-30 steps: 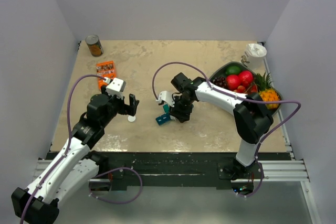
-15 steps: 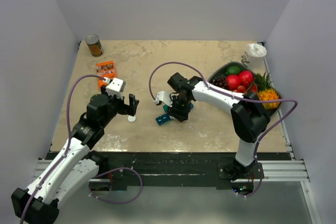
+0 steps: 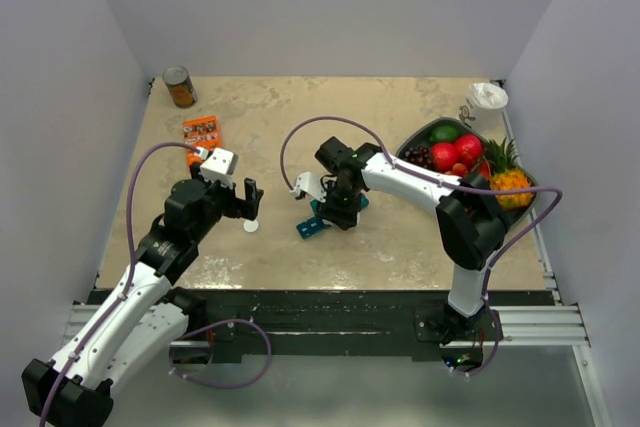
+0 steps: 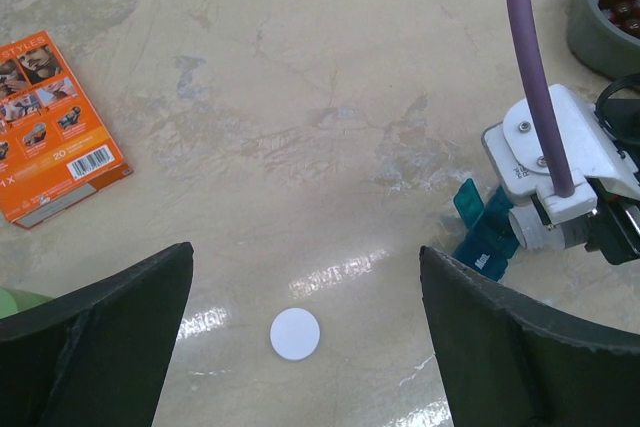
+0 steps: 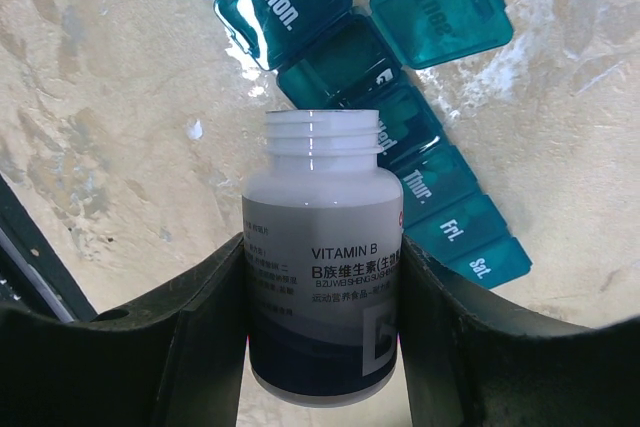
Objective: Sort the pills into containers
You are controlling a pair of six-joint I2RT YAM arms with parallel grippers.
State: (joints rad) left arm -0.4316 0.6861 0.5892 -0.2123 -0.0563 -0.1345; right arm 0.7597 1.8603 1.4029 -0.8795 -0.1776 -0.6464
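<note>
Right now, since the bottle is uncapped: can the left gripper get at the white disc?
Likely yes: the left gripper hangs open near the disc, which lies alone on bare table, nothing between.

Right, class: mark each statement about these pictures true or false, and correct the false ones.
1. The right claw grips a Vitamin B bottle. True.
2. The bottle is capped. False: its threaded neck is bare.
3. All lids on the pill organiser are shut. False: the Tuesday lid stands open.
4. The left claw is open, holding nothing. True.
5. A white disc lies on the table below the left claw. True.
</note>
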